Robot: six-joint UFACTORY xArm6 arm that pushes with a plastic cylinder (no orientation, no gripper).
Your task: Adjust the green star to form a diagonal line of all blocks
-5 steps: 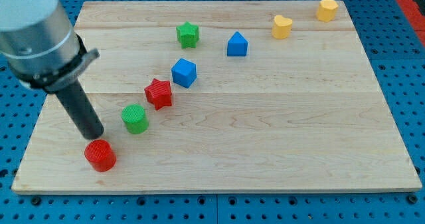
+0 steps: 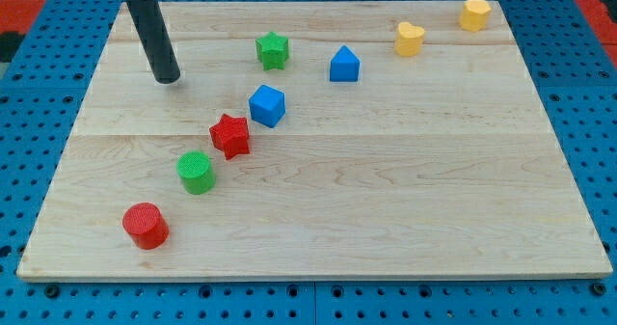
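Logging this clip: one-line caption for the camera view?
My tip stands left of the green star, off the diagonal block line.

Wooden board on blue pegboard; carries eight coloured blocks, my tip near top left.

Pale wooden tabletop with smooth, matt grain in joined planks, blue perforated metal-looking base beneath, matt ribbed plastic-looking green star and red cylinder, dark rod with a faint satin sheen
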